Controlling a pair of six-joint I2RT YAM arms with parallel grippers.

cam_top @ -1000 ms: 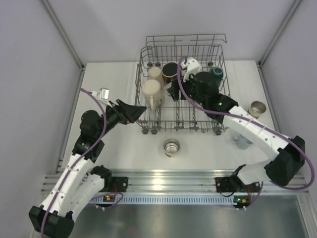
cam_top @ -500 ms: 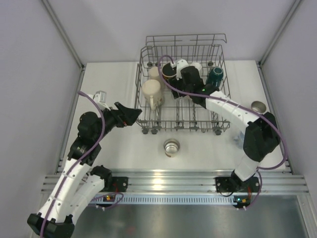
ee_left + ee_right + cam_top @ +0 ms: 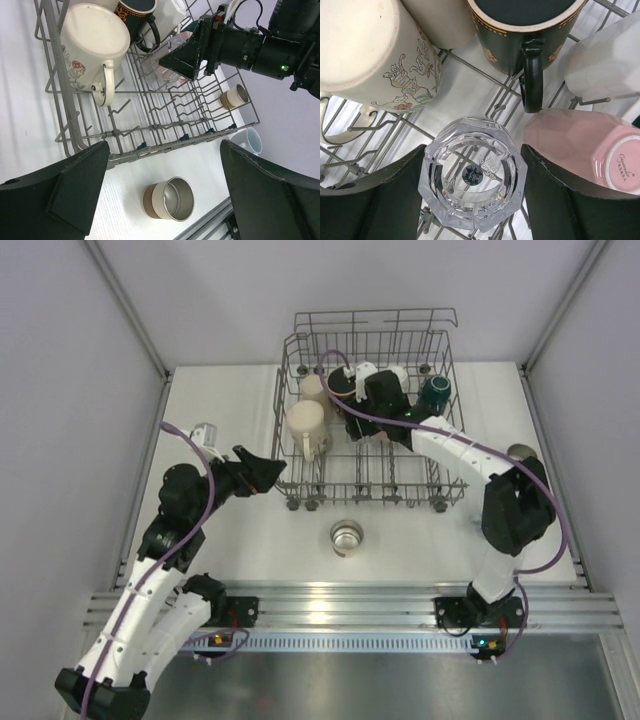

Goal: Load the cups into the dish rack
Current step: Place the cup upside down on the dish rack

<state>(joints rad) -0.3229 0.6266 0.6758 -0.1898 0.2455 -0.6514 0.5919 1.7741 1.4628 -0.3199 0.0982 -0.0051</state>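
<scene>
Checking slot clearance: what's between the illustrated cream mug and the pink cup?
The clear glass, clamped in the right gripper. The right wrist view shows it.

My left arm (image 3: 145, 588) and right arm (image 3: 455, 448) are twins: white shells along the long links, black housings at every joint. A purple cable (image 3: 203, 462) runs up each one, and a small white block (image 3: 205, 430) sits near the wrist. A green light (image 3: 283, 67) glows on my right wrist's ribbed black barrel. The fingers (image 3: 70, 195) of my left gripper (image 3: 165, 147) are matte black wedges, broad and flat-faced. Those of my right gripper (image 3: 473, 150) look the same. My black bases (image 3: 228, 612) carry tiny coloured lights.
</scene>
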